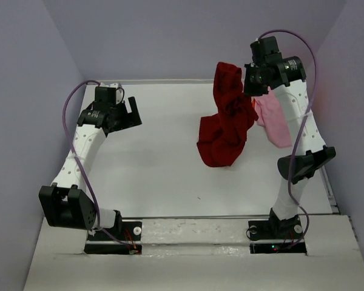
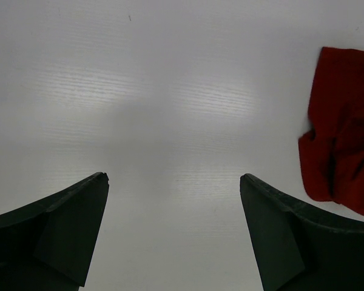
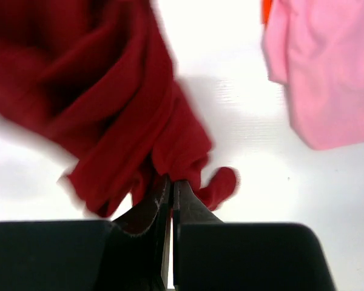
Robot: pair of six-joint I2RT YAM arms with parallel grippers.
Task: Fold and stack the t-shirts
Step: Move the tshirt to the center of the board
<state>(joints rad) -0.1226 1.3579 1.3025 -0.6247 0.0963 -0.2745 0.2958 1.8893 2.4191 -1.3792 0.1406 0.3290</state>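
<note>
Top external view, starting at the left: how does the left arm stand?

— The left claw (image 1: 125, 115) hangs above the bare white tabletop (image 1: 158, 170), jaws spread wide and holding nothing. The left wrist view shows both fingers well apart over the surface, with the dark red t-shirt (image 2: 343, 121) at its right edge.

— And further right?

— The dark red t-shirt (image 1: 224, 130) is raised at its upper end, and its lower part is bunched on the tabletop right of centre. The right claw (image 1: 252, 82) sits at its top. In the right wrist view the jaws are pinched tight on a fold of the red cloth.

— The other shirts?

— The light pink t-shirt (image 1: 276, 126) lies on the tabletop just beside the red one, partly behind the right arm. A sliver of the bright orange t-shirt (image 3: 266, 9) shows at the top edge of the right wrist view, next to the pink.
</note>
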